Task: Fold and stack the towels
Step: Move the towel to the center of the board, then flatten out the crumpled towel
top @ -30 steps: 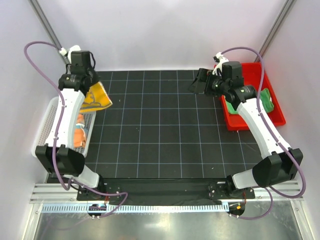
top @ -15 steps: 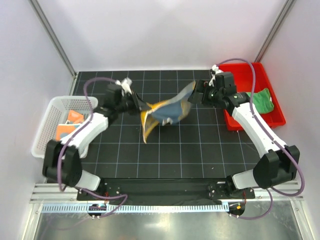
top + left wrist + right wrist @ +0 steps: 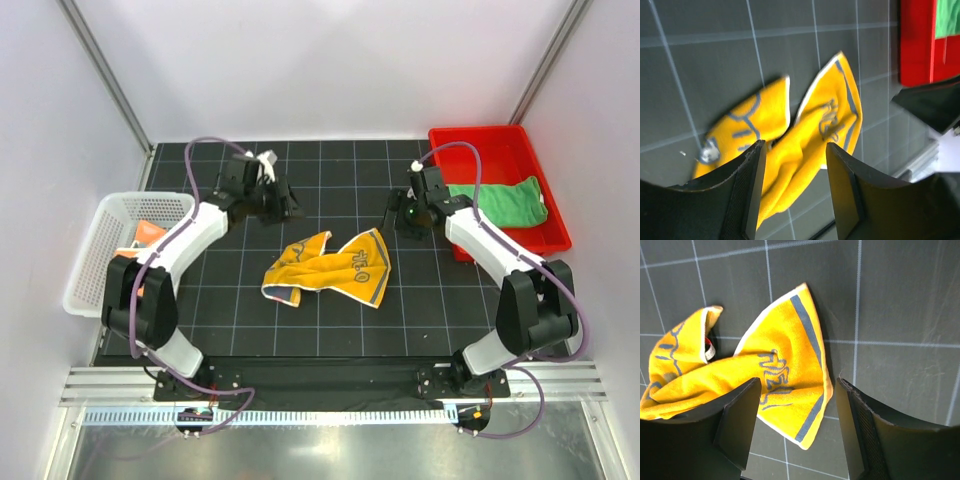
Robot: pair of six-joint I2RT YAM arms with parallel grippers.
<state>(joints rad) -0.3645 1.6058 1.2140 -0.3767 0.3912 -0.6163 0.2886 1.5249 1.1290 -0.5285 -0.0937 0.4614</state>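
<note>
Left pincer [image 3: 279, 201] and right pincer [image 3: 400, 213] gape empty above the crumpled yellow towel [image 3: 328, 268]; we should pinch two neighbouring corners and spread it flat.

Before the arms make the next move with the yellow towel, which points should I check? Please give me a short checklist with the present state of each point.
1. Yellow towel lies free on the mat, with no gripper touching it: ok.
2. Yellow towel spread flat for folding: not ok, it is bunched and twisted in the middle.
3. Left gripper open and empty: ok.
4. Right gripper open and empty: ok.
5. Green towel out of the way in the red bin: ok.
6. Third towel in the white basket easy to grasp: cannot tell, only a small orange part shows.
</note>
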